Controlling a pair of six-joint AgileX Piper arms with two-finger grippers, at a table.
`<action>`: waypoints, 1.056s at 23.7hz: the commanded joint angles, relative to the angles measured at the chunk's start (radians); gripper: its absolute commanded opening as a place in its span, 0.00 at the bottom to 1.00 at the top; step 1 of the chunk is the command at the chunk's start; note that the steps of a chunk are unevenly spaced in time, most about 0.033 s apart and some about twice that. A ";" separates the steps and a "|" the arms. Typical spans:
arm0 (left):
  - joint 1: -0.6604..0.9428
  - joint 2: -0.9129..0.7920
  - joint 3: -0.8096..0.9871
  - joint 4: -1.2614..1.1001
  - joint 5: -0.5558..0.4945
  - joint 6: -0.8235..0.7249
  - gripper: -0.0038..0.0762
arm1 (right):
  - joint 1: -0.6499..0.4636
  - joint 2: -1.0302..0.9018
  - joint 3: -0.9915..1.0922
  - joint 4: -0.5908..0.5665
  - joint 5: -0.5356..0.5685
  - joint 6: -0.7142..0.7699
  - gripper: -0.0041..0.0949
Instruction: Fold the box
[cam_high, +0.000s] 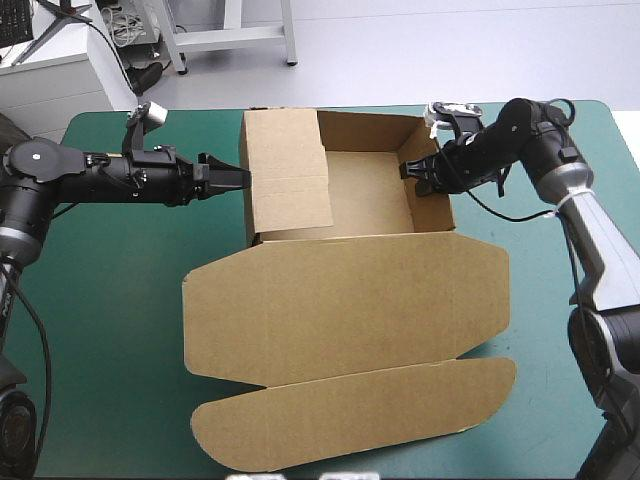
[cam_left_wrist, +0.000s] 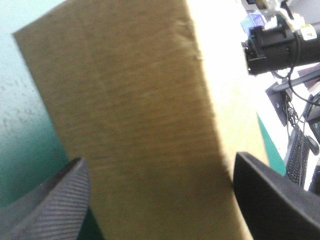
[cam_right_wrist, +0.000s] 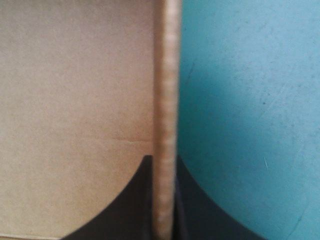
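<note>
Brown board lies nearest: the lid of the box (cam_high: 345, 300) is spread flat on the teal-green cover (cam_high: 100, 330). Behind it the tray's walls stand raised, with a flap folded in on the left. The left gripper (cam_high: 238, 178) is spread wide at the left wall, holding nothing, while the right gripper (cam_high: 412, 170) pinches the right wall's edge. Only tucking seems left

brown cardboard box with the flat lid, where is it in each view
High view: brown cardboard box mid-table, tray far, lid near.
Left wrist view: its left wall ahead of the open left gripper.
Right wrist view: right wall's edge pinched in the shut right gripper.
Shared: teal-green cover.
</note>
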 joint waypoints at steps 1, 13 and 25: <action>-0.003 -0.035 -0.024 -0.081 0.021 0.006 0.76 | 0.037 -0.032 -0.025 0.062 -0.091 0.017 0.02; -0.003 -0.035 -0.024 0.265 -0.002 -0.101 0.75 | 0.248 -0.010 -0.035 -0.153 -0.220 0.144 0.02; -0.003 -0.035 -0.024 0.447 -0.003 -0.262 0.67 | 0.284 -0.010 -0.035 -0.183 -0.206 0.232 0.02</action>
